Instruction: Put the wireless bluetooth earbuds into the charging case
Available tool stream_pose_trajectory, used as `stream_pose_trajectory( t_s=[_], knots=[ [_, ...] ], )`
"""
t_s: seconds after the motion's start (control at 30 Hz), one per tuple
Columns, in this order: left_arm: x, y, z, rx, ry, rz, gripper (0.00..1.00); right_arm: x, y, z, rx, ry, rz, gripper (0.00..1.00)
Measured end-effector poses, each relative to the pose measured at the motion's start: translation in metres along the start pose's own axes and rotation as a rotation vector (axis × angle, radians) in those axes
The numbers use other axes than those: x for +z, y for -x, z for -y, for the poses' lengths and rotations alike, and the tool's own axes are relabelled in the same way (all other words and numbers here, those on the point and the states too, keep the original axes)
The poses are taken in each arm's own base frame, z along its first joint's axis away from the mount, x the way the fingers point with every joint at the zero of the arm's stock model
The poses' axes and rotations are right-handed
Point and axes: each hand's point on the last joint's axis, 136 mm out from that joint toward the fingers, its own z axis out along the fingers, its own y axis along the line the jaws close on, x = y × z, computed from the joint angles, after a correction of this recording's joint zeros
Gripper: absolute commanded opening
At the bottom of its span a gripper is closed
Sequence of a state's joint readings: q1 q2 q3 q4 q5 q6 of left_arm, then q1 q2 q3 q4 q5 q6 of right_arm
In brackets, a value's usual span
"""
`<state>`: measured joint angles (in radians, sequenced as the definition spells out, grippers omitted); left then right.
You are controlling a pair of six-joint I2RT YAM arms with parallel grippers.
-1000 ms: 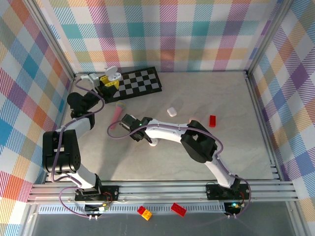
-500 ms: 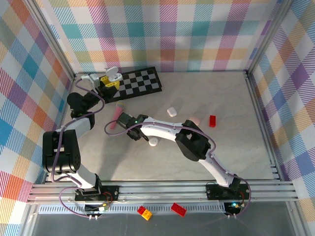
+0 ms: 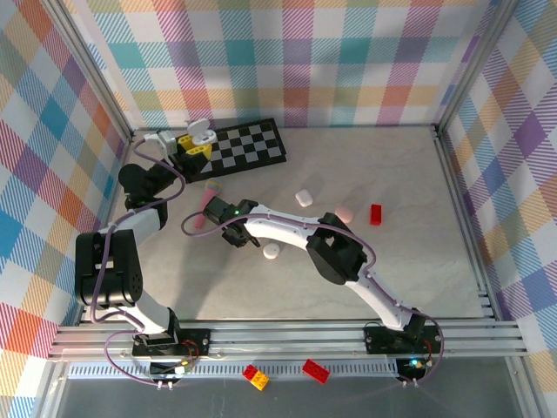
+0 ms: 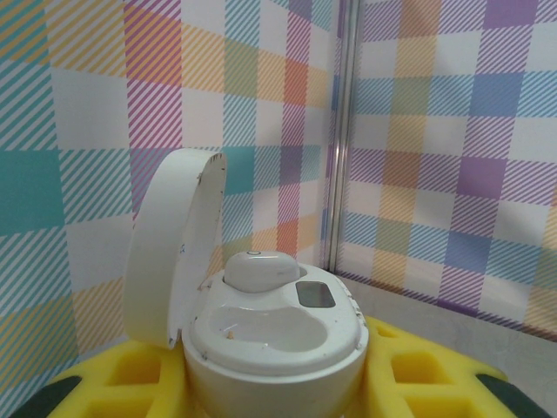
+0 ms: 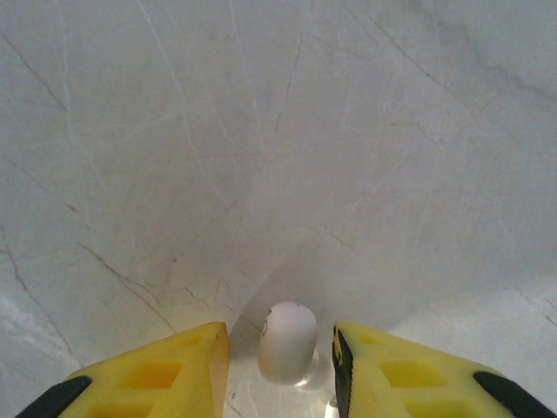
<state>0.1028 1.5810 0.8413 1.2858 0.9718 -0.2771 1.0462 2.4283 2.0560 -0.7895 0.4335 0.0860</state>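
Observation:
My left gripper (image 3: 193, 150) is at the back left, shut on the white charging case (image 4: 274, 335), whose lid (image 4: 170, 248) stands open. One white earbud (image 4: 258, 270) sits in the case's far socket, and the near socket (image 4: 270, 329) is bare. My right gripper (image 5: 280, 353) is open and low over the table. A white earbud (image 5: 287, 341) lies between its yellow fingertips (image 5: 174, 370) with a gap on each side. From above, that earbud (image 3: 271, 252) is hidden under the right gripper (image 3: 251, 241).
A white pebble-like piece (image 3: 304, 198) and a pinkish one (image 3: 345, 214) lie behind the right arm. A red brick (image 3: 376, 214) is to their right. A pink stick-like object (image 3: 207, 198) lies near the right gripper, and a checkered mat (image 3: 248, 144) is at the back.
The right gripper has drawn back to the left and a little toward the back. The white earbud stayed in place on the table. The left arm has not moved.

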Motion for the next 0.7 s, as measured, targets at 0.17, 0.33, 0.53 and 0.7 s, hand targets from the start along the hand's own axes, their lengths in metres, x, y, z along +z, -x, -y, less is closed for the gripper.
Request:
stream_pose_trajectory(
  t_s=[0.17,0.33,0.53,0.7],
  knots=[
    [0.0,-0.0003,0.0007,0.0,-0.004,-0.002,0.3,0.0006,0.0011,0.0004,-0.02,-0.006,-0.006,0.37],
    [0.0,-0.0003,0.0008,0.0,-0.005,-0.002,0.3,0.0018,0.0026,-0.0007,-0.029,-0.004,-0.01,0.32],
    [-0.0001,-0.0008,0.0012,-0.001,-0.007,-0.003,0.3,0.0027,0.0042,-0.0034,-0.034,0.005,-0.015,0.24],
    [-0.0002,-0.0004,0.0016,0.0,-0.007,-0.003,0.3,0.0024,0.0044,-0.0046,-0.031,0.013,-0.014,0.23]
  ],
)
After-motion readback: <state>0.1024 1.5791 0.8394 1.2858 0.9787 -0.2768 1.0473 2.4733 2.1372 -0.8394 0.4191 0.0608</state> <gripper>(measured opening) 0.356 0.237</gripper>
